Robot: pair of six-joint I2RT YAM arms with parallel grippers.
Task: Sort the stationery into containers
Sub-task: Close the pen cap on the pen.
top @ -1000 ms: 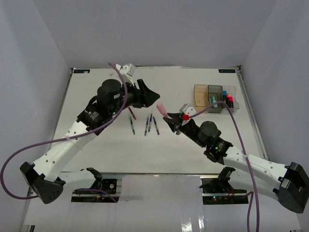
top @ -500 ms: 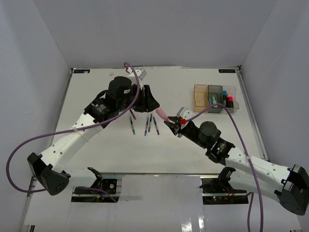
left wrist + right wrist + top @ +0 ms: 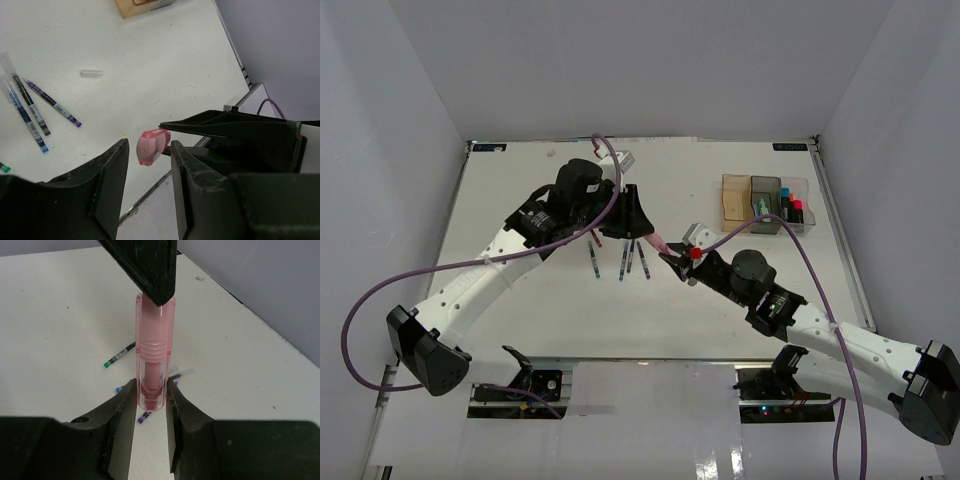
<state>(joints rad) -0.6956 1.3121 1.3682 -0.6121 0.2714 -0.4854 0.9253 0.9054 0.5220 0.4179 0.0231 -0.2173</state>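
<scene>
While pinching pink marker (image 3: pixel 154 330) at near end in right gripper (image 3: pixel 151 390), held it out w/ far tip btwn spread fingers of left gripper (image 3: pixel 149 147); pens (image 3: pixel 35 110) on table (image 3: pixel 150 65) beneath.

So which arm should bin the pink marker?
Right. The right tool is shut on the pink marker, with the bins on that side; the left tool is open around its tip.

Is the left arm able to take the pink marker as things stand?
Probably yes. The right tool holds only one end of the marker; the free end lies between the open fingers of the left tool.
</scene>
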